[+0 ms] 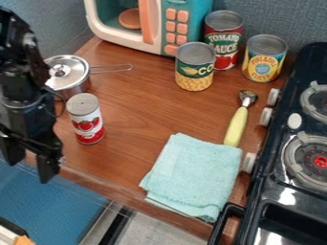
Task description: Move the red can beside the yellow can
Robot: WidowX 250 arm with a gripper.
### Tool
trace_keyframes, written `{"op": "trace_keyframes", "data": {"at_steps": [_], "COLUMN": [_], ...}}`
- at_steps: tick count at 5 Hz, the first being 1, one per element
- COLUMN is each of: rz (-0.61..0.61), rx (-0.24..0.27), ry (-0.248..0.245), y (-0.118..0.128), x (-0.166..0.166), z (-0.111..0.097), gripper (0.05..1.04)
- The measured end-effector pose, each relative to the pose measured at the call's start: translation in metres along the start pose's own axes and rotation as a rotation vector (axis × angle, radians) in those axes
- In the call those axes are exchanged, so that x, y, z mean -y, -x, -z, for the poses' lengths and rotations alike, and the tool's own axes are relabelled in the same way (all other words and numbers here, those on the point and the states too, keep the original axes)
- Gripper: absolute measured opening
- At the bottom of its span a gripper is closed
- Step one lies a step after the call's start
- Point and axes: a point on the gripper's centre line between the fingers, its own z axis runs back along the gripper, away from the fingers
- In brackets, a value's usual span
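Can [88, 125] with a red and white label stands upright on the worktop [140, 115], toward its left end and near the front edge, its metal top facing up. My gripper [30, 165] hangs near it, on its left, over the worktop's front left corner; I have its two fingers spread wide, with a gap between them. Behind the can, by the left edge, I see a small metal pot [78, 90] under its lid [67, 71], with a thin wire handle [112, 67] pointing right.

Farther back, right of the middle, a green and yellow can [194, 76] stands upright. Just behind it and to its right is a taller red and green can [223, 40], and beside that, near the back right corner, a yellow can [262, 62] with a blue and white patch. A toy microwave [156, 28] with orange buttons stands at the back edge, left of these cans.

Near the right edge lies a scoop [237, 125], its metal head toward the cans and the end of its yellow handle at a folded pale blue cloth [191, 174]. The cloth lies by the front edge, toward the right corner. Along the right edge stands a black stove [271, 170].
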Motion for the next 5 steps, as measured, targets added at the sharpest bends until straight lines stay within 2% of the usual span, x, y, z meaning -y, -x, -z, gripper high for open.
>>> {"op": "trace_keyframes", "data": {"at_steps": [1, 2, 3, 5], "rz": [-0.003, -0.041, -0.046, -0.062], "rx": [-0.044, -0.129, -0.173, -0.314], "ry": [0.011, 0.02, 0.012, 0.01], "y": [-0.005, -0.014, -0.016, -0.024], "x": [0.009, 0.01, 0.01, 0.004], "z": [0.002, 0.0, -0.004, 0.0], "gripper": [0.999, 0.999, 0.999, 0.999]}}
